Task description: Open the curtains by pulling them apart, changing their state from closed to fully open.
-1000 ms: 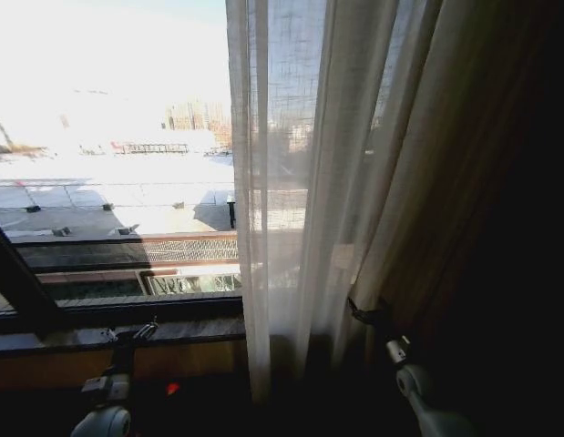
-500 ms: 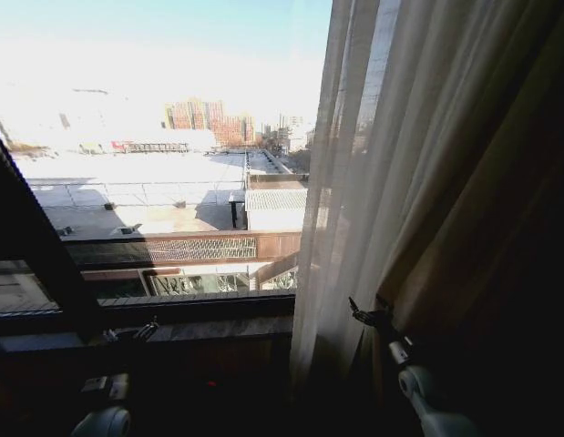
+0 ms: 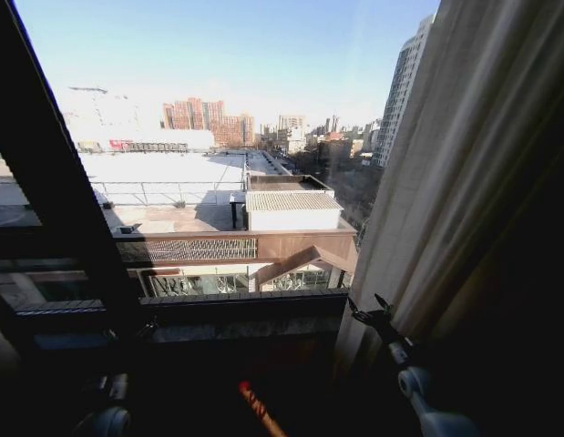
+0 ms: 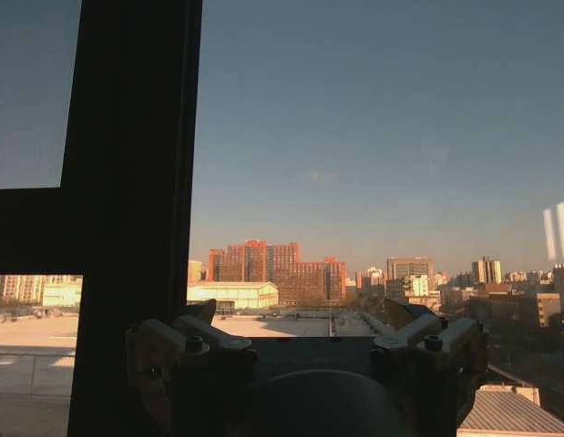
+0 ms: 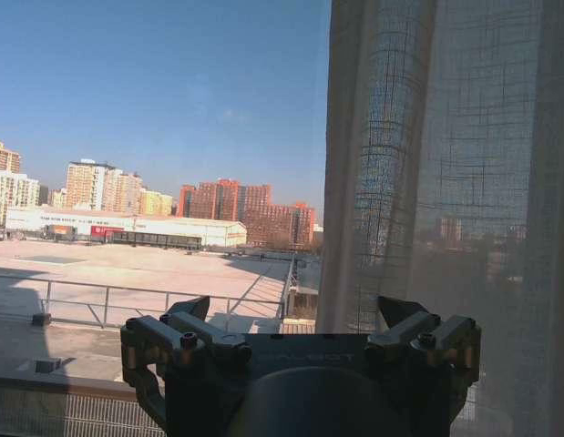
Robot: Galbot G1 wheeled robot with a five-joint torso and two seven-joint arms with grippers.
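The curtains hang bunched as a sheer white pleated panel on the right side of the window. In the right wrist view the curtains show the city faintly through their weave. My right gripper stands open at the panel's inner edge, low down near the sill. Seen from its wrist, the right gripper has nothing between its fingers, and one fingertip overlaps the fabric's edge. My left gripper is open and empty, facing the bare glass beside a dark window post.
A dark opaque drape hangs at the far right behind the sheer panel. The slanted window post crosses the left side above the sill. A reddish strip lies low in the shadow. My left arm sits at bottom left.
The curtain's edge and the window post have both slid right in the picture while the far city held still, so the camera shifted. Much more glass is bare. The right gripper now sits at the fabric's edge.
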